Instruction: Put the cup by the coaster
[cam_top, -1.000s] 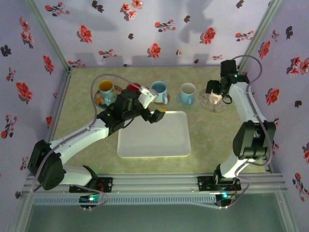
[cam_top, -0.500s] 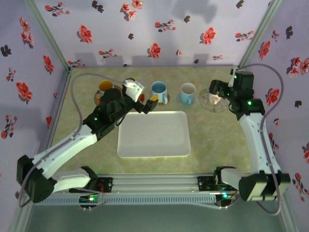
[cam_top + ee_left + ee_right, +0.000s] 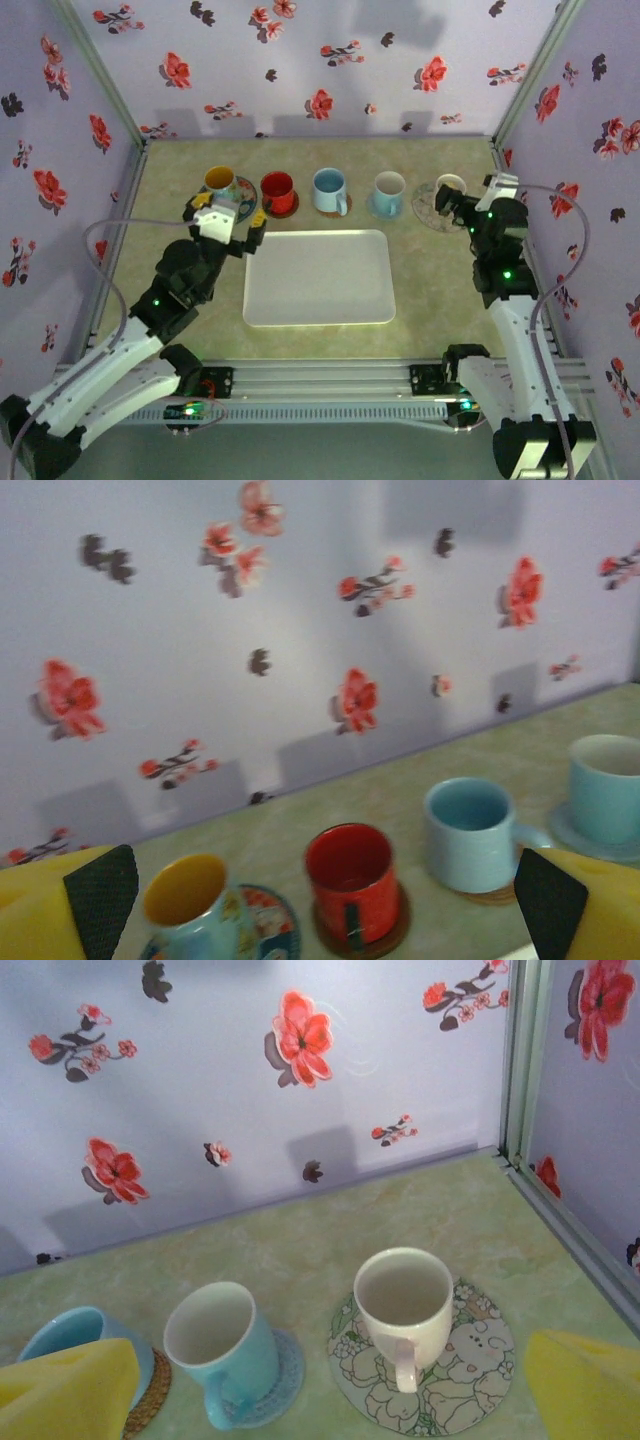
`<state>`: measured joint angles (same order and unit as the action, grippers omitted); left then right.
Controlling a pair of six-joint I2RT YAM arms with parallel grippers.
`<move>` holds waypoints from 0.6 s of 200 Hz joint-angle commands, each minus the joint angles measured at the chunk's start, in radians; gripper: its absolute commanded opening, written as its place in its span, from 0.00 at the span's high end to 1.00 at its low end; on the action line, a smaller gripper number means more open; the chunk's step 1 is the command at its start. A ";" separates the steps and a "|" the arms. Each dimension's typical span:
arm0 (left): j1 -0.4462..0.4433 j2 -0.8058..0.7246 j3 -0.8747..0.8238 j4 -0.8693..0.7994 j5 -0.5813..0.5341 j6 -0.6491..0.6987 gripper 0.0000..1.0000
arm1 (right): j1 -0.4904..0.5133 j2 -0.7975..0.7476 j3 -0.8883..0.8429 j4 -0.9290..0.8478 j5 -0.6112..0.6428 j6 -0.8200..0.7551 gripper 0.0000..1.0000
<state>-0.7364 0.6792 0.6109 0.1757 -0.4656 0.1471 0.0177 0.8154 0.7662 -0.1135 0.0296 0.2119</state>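
The white cup (image 3: 403, 1300) stands on the floral coaster (image 3: 480, 1360) at twelve o'clock from the right hand (image 3: 325, 1385), whose fingers are spread and empty. The left hand (image 3: 225, 212), likewise spread, is well away.

Five cups stand in a row near the back wall (image 3: 320, 60): a yellow-lined cup (image 3: 219, 181), a red cup (image 3: 276, 187), a light blue cup (image 3: 327, 185), a pale teal cup (image 3: 389, 185) and a cream cup (image 3: 451, 184). The gaps between neighbours are narrow. Behind the row, a bare strip of tabletop (image 3: 320, 152) runs along the wall. In front, the white tray (image 3: 318, 277) lies flat and bare. The right wall's metal frame (image 3: 520, 1070) stands near the cream cup's floral coaster (image 3: 470, 1360).
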 commanded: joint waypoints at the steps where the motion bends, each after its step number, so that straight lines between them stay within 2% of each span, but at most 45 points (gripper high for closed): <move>1: 0.013 -0.093 -0.055 0.010 -0.165 0.036 0.00 | 0.001 -0.010 -0.072 0.131 0.042 0.008 0.00; 27: 0.033 -0.188 -0.135 0.005 -0.308 0.055 0.00 | 0.001 -0.008 -0.145 0.186 0.086 0.033 0.00; 42: 0.051 -0.239 -0.182 0.001 -0.353 0.054 0.00 | 0.002 -0.008 -0.191 0.219 0.119 0.045 0.00; 79: 0.103 -0.328 -0.289 -0.005 -0.386 -0.009 0.00 | 0.002 -0.003 -0.284 0.294 0.195 0.060 0.00; 120: 0.184 -0.319 -0.387 -0.020 -0.394 -0.127 0.00 | 0.002 0.053 -0.311 0.305 0.228 0.035 0.00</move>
<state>-0.5953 0.3607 0.2687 0.1501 -0.8127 0.1139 0.0177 0.8406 0.4644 0.1360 0.1955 0.2474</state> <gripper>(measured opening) 0.994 0.996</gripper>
